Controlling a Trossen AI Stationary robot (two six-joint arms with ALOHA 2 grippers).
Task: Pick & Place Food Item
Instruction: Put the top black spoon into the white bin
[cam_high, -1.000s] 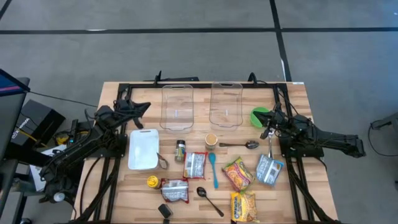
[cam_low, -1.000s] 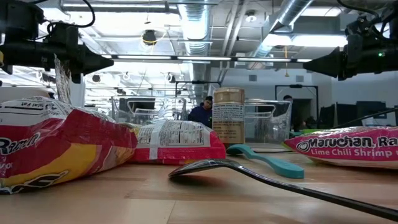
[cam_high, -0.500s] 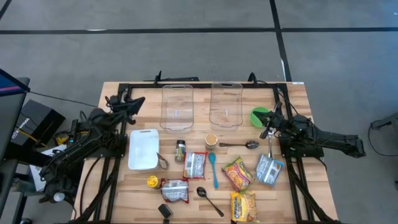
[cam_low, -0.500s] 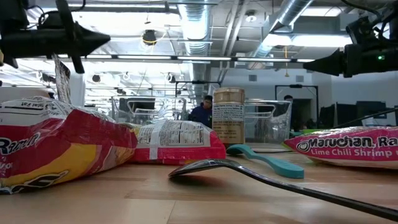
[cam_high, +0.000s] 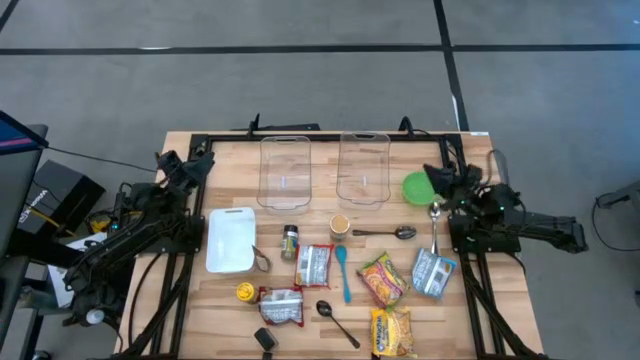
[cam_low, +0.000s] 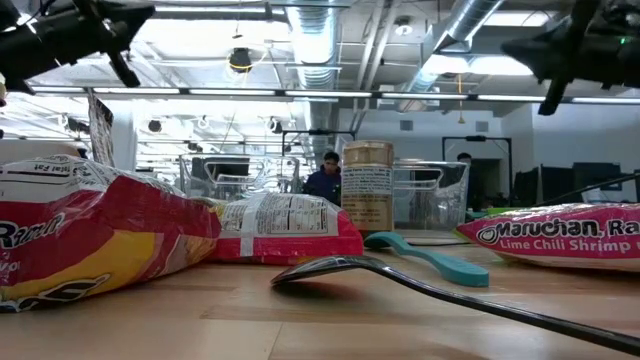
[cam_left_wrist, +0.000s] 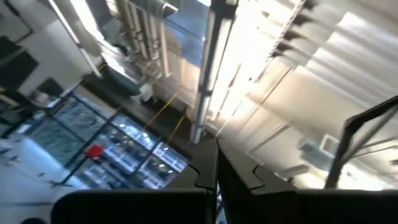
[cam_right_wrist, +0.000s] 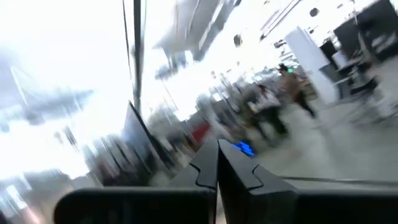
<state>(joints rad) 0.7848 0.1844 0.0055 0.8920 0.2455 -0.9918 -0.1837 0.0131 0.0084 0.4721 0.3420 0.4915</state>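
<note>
Grippers first: the left gripper (cam_high: 200, 160) sits pressed together and empty at the table's (cam_high: 480, 170) left rear edge, well left of the two clear containers. The left clear container (cam_high: 286, 172) serves as the landmark; the right clear container (cam_high: 363, 167) stands just beside it to the right. Over on the far side of that pair, the right gripper (cam_high: 433, 174) is also pinched closed with nothing in it, hanging near the green bowl (cam_high: 417, 187). In each wrist view the dark fingers (cam_left_wrist: 214, 180) meet along a thin seam, and the right arm's fingers (cam_right_wrist: 216, 174) do the same, both cameras pointing up into the room.

Food items lie in front of the left clear container, all untouched. A spice jar (cam_high: 289, 241) stands upright just in front of it, with a white tray (cam_high: 231, 239) to the jar's left. A red-and-white packet (cam_high: 314, 265) lies in front of the jar, a second packet (cam_high: 281, 306) nearer the front edge, beside a small yellow piece (cam_high: 245, 291). To the right go a teal spoon (cam_high: 342, 272), a ramen pack (cam_high: 382, 278), another ramen pack (cam_high: 392, 333) at the front edge, and a silver-blue pouch (cam_high: 432, 272). A metal spoon (cam_high: 385, 233) lies by a small cup (cam_high: 340, 225), and a black spoon (cam_high: 336, 321) rests near the front.

From table height, the small cup rises behind the packets, and a person (cam_low: 325, 178) shows in the room beyond.
</note>
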